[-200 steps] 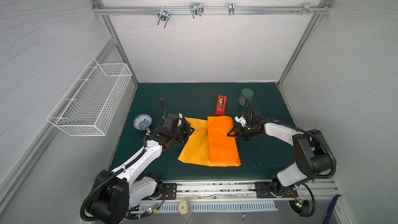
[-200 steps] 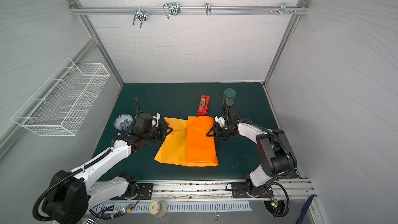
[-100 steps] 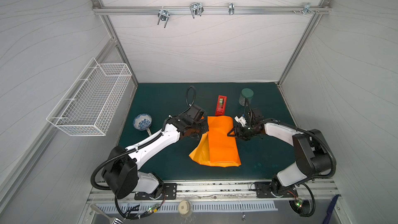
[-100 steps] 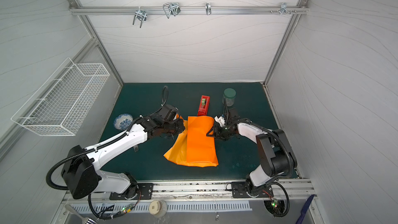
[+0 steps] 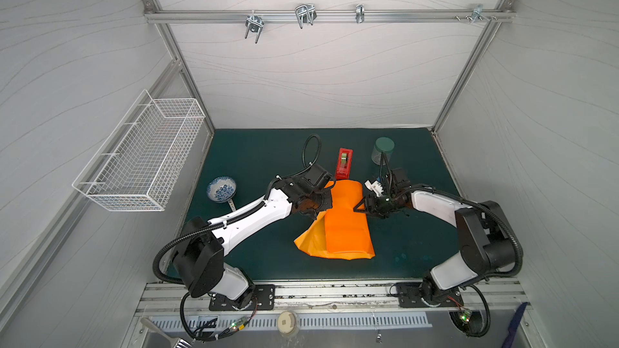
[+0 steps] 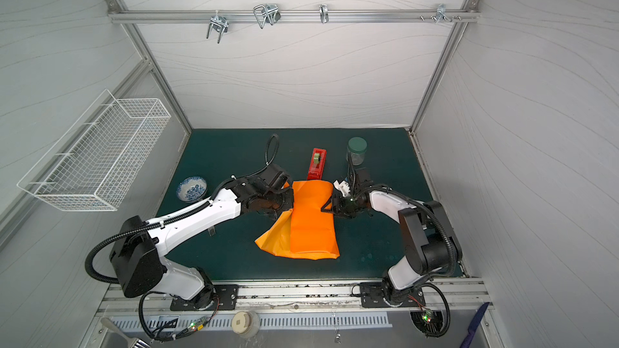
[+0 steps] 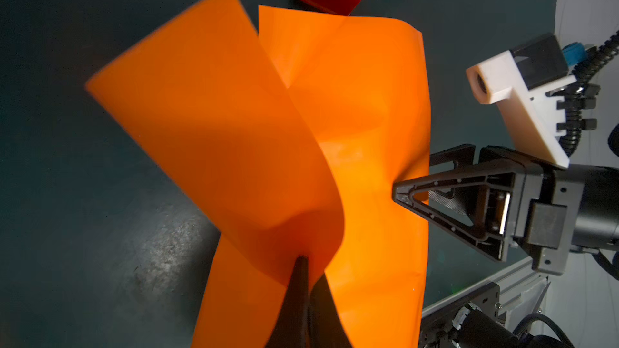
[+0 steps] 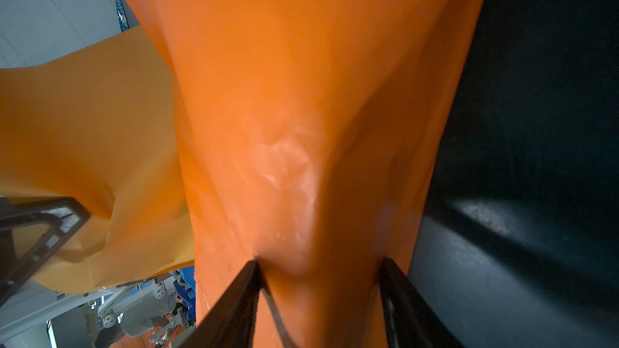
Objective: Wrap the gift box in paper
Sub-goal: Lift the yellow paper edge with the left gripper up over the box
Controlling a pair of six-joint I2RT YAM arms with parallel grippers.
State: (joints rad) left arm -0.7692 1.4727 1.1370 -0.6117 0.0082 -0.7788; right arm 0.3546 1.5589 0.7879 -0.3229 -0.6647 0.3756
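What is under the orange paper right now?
Only the green mat shows around the paper. No gift box is visible; the folded layers hide whatever lies beneath. The right gripper straddles a covered bulge; the left gripper pinches a lifted flap.

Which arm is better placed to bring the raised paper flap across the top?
Left. The left claw grips the paper by its raised flap and can likely carry it across; the right claw rests part open at the opposite edge.
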